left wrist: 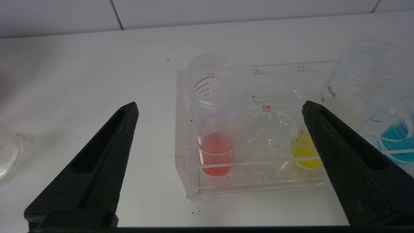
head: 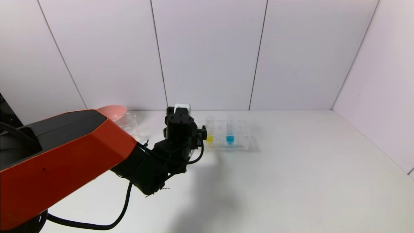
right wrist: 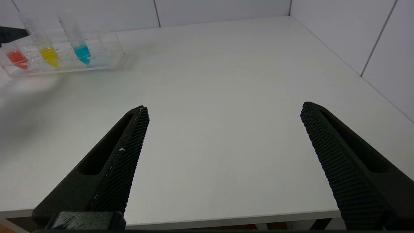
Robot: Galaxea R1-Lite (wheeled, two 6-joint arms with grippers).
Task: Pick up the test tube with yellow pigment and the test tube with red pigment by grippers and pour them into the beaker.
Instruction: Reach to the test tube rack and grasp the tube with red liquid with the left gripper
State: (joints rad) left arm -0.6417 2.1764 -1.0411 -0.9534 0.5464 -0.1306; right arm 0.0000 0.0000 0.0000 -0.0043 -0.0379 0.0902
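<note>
The red-pigment test tube (left wrist: 216, 129) stands upright in the end slot of a clear rack (left wrist: 190, 181). The yellow-pigment test tube (left wrist: 302, 155) stands two slots along, partly behind one finger. My left gripper (left wrist: 220, 106) is open and empty, close in front of the rack, and the red tube lies between its fingers, untouched. In the head view the left gripper (head: 181, 126) hides the red tube; the yellow tube (head: 209, 131) shows beside it. The beaker (head: 127, 124) stands left of the rack, also at the left wrist view's edge (left wrist: 8, 158). My right gripper (right wrist: 224, 107) is open and empty above the table's front edge.
A blue-liquid tube (head: 230, 134) stands in the same rack (head: 239, 142), beyond the yellow one. A pink bowl (head: 111, 111) sits behind the beaker by the back wall. White walls close the table at the back and right. From the right wrist view the rack (right wrist: 106, 61) is far off.
</note>
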